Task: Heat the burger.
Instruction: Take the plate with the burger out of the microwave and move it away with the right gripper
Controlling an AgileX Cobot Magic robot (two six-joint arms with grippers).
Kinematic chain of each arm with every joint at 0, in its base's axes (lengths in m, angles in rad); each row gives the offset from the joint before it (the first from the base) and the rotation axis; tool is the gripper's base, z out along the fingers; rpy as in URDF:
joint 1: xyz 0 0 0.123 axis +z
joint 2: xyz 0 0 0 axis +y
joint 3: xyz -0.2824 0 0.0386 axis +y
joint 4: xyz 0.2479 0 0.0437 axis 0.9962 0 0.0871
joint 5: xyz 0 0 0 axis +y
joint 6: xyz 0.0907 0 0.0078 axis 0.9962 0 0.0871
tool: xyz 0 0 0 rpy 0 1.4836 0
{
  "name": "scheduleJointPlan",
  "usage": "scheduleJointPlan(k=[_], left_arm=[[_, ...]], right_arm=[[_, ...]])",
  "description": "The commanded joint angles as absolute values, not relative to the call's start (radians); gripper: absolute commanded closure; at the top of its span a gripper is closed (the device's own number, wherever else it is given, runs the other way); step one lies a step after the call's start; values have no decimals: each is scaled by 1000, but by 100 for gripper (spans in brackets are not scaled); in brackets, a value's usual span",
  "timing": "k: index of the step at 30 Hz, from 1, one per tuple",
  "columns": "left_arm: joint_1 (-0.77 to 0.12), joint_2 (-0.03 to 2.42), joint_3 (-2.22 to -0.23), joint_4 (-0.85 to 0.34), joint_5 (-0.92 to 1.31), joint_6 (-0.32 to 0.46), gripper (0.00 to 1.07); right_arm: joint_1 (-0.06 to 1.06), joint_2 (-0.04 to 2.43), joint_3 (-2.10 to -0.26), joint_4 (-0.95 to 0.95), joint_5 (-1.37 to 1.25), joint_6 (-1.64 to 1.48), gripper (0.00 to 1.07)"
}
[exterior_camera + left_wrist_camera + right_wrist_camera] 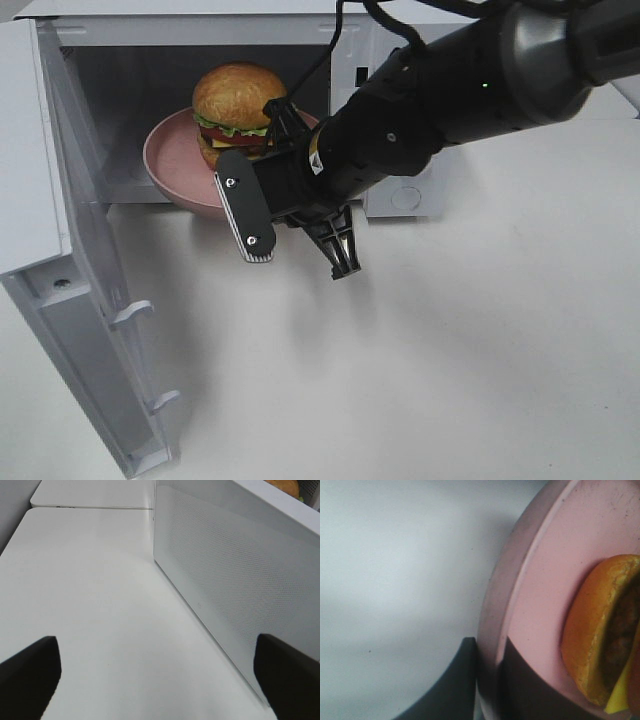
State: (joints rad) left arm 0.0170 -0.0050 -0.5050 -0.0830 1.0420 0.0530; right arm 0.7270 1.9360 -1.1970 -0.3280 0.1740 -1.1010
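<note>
1. White table [450, 350] fills the scene, with a white microwave [90, 60] standing at the back of it, its door [70, 300] swung wide open.
2. Sitting on a pink plate [165, 160], the burger [235, 110] is at the microwave's mouth, the plate half in and half jutting over the front sill.
3. It looks light but loosely stacked and soft, so it would likely topple or squash if pinched; the stiff plate rim is the better place to take hold.
4. Right tool [487, 680] is closed to a narrow gap on the plate's near rim, one finger above and one below.
5. Left tool [157, 680] is spread wide, holding nothing, hovering over the table just outside the microwave door.
</note>
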Motion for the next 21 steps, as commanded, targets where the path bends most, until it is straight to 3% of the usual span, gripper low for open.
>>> scheduleJointPlan(k=[1, 21], left_arm=[[19, -26, -504, -89, 1037, 46, 9], [19, -26, -504, -89, 1037, 46, 9]], right_arm=[[723, 1872, -1166, -358, 121, -1102, 107], [723, 1566, -853, -417, 104, -1086, 107]])
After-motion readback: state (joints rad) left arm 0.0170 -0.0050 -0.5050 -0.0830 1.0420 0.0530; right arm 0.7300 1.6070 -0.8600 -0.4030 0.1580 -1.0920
